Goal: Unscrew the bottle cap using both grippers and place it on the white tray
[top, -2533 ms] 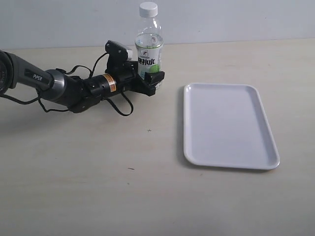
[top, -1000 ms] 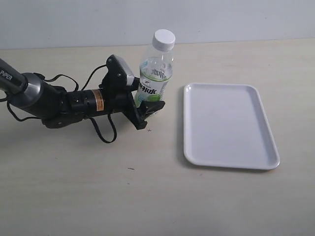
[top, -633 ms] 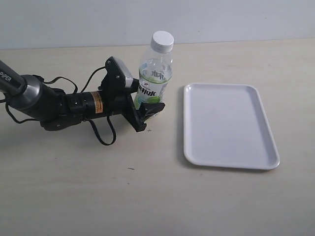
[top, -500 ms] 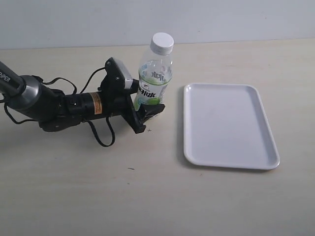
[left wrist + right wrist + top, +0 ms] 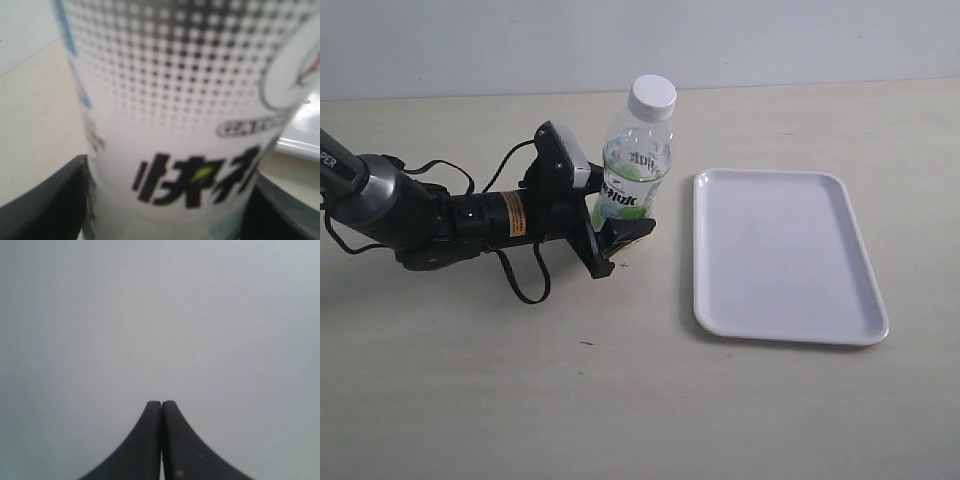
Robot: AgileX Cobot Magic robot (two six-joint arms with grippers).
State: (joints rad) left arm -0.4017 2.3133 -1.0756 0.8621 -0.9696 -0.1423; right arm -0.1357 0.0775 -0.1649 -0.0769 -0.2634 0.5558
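Bottle (image 5: 636, 165), dark characters on white-and-green label (image 5: 624, 192), clamped in left end effector (image 5: 620, 240)

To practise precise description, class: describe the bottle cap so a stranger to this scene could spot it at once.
Find the big white tray on the tan table; beside it a black gripper holds a tilted clear bottle. The cap is the small round white disc topping that bottle, unlike the flat rectangular tray.

White cap (image 5: 651, 96), clear bottle (image 5: 642, 140), white-and-green label (image 5: 623, 197) with black characters and dots, white tray (image 5: 780, 250).
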